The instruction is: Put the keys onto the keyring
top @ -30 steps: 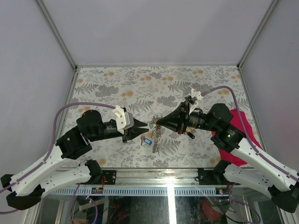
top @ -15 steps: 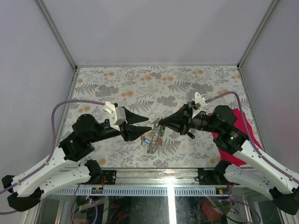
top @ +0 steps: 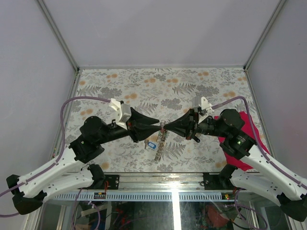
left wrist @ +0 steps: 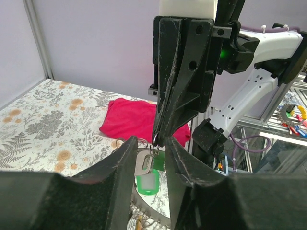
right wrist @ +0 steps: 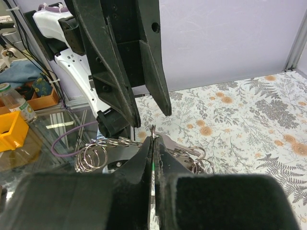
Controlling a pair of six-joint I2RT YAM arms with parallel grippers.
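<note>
Keyring (right wrist: pixel 152 129): only a thin silvery sliver shows, edge-on, pinched at the very tip of the R gripper (right wrist: pixel 152 143). That gripper's fingers are pressed flat together w/ no gap betw. them. Silvery link chain (top: pixel 159 146) hangs down from that spot, looped in big round links in the R wrist view. Whether its lower end touches the table can't be told.

Keys: green-headed key (left wrist: pixel 147 182) dangles just under the ring, seen through the gap of the L fingers. A blue-headed key (top: pixel 151 144) sits beside the chain on its left, a bit nearer the front edge. Other keys are too small to sort out.

L gripper (left wrist: pixel 150 141): fingers apart, narrow gap, one on either side of the R gripper's tip and the ring (touching or not, can't say). The two grippers meet tip to tip, L coming from the left side and R from the right.

All this is over the middle of the flower-print table (top: pixel 120 86), slightly twd. the near edge. Crimson cloth (top: pixel 250 128) lies at the table's right edge, partly under the R arm, well apart from the ring.
</note>
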